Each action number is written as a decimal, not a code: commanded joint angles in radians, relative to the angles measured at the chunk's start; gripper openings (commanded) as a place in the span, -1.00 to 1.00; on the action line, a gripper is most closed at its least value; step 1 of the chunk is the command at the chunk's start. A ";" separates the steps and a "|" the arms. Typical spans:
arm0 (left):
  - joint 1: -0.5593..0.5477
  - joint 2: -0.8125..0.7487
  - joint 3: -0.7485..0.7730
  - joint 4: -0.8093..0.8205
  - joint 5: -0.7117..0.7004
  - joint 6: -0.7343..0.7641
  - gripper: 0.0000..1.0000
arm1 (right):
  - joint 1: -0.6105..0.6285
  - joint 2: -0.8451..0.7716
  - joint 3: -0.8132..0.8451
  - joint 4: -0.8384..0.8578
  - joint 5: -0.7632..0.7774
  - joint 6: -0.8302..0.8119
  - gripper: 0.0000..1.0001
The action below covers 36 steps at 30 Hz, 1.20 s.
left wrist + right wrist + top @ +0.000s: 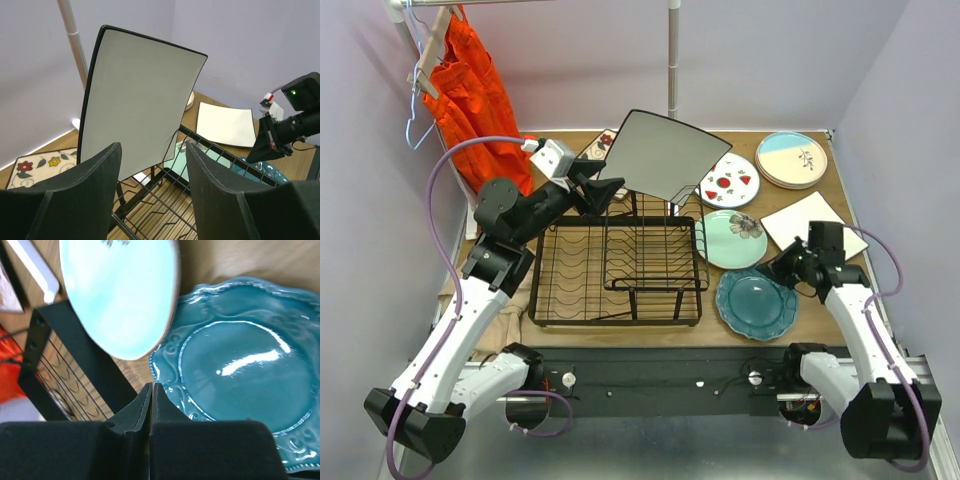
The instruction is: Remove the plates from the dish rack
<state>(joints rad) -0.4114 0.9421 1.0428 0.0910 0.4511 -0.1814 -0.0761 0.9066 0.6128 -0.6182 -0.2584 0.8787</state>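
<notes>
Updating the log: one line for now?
left gripper open near square plate in dish rack | right gripper shut over teal plate

The black wire rectangular dish rack [617,270] is sitting on the wooden table [840,195]. A large white square plate with a dark rim [665,155] is standing upright at the rack's far edge. Just right of the rack a mint floral round plate [733,238] is lying flat, and a dark teal scalloped plate [756,303] is lying off the rack's near right corner. Further right of the rack a plain white square plate [810,222] is lying. Behind the rack's far right corner a red-fruit print plate [730,182] is resting, with a cream-and-blue round plate [791,158] lying beyond it, further from the rack. Behind the rack's far left corner a flower-print square plate [600,145] is lying, and an orange garment [470,95] is hanging further back and left of the rack.
</notes>
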 commanded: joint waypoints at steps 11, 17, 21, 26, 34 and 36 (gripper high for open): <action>0.011 -0.052 0.013 0.000 -0.152 0.049 0.27 | 0.351 0.199 0.162 0.132 0.194 -0.138 -0.95; 0.017 -0.081 0.005 0.004 -0.193 0.060 0.27 | 0.424 0.258 0.139 0.170 0.202 -0.109 -0.99; 0.017 -0.088 -0.001 -0.002 -0.209 0.071 0.27 | 0.463 0.262 0.101 0.212 0.222 -0.078 -0.99; 0.017 -0.092 -0.001 0.000 -0.210 0.072 0.27 | 0.506 0.298 0.074 0.238 0.252 -0.058 -0.99; 0.017 -0.092 -0.003 0.003 -0.206 0.069 0.27 | 0.556 0.334 0.050 0.265 0.323 -0.040 -0.99; 0.017 -0.092 -0.001 0.001 -0.204 0.069 0.28 | 0.567 0.351 0.041 0.267 0.340 -0.037 -0.99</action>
<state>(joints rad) -0.4000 0.8623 1.0424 0.0849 0.2649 -0.1223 0.4603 1.2301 0.6788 -0.3843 -0.0029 0.8219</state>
